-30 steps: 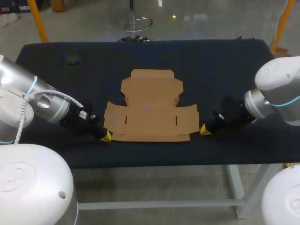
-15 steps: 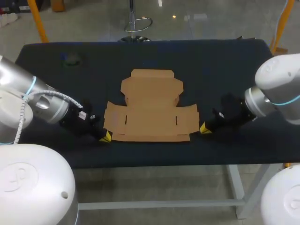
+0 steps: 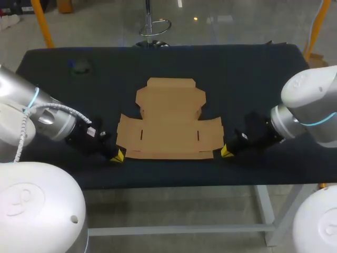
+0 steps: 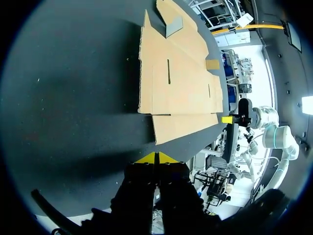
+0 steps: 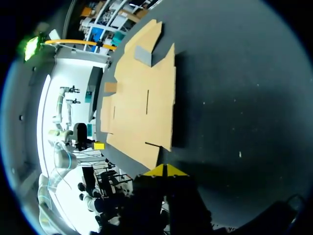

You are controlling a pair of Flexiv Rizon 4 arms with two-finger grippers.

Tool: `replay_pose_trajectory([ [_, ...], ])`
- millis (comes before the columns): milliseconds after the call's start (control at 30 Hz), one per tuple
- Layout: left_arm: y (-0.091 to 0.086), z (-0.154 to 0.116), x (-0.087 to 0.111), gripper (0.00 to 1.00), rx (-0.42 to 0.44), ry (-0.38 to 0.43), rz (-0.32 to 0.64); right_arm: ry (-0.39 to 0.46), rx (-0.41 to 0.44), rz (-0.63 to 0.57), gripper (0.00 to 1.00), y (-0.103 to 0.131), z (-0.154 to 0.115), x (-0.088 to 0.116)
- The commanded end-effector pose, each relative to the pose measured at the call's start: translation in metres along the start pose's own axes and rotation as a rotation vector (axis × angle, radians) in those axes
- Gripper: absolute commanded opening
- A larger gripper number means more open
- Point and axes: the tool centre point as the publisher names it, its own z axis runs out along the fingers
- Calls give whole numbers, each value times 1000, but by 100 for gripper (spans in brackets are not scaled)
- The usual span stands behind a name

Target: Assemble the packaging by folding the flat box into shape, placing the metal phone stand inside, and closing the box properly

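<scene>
Our flat box (image 3: 168, 121) lies unfolded in the middle of the dark surface (image 3: 253, 74), all its flaps spread out and the narrower lid panel pointing toward the far edge. Our left gripper (image 3: 119, 155) sits low over the surface at the near left corner of the cardboard, and our right gripper (image 3: 225, 152) sits the same way at the near right corner. Each is just beside the near flap; we cannot tell whether either tip touches it. In the left wrist view, the left gripper (image 4: 155, 157) has its two yellow tips pressed together with nothing between them, and the box (image 4: 181, 83) lies just ahead. In the right wrist view, the right gripper (image 5: 165, 170) is likewise closed on nothing, with the box (image 5: 142, 107) just ahead. A small dark thing (image 3: 80, 66) lies near the far left corner of the surface, well apart from the box; we cannot tell what it is.
</scene>
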Motion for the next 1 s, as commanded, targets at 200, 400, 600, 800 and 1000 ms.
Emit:
replay_pose_trajectory([
  [200,-1,2,-4,0,-14,-4,-8,15,20,10,0,1,14,-4],
  [400,-2,2,-5,0,-17,-2,-12,17,40,0,0,2,23,2],
  [600,-3,4,-7,0,-23,0,-14,9,46,2,0,3,29,3],
  [800,-5,5,-8,0,-30,1,-16,10,48,12,0,3,33,1],
  [1000,-6,7,-8,0,-41,-1,-18,20,48,8,0,5,35,4],
])
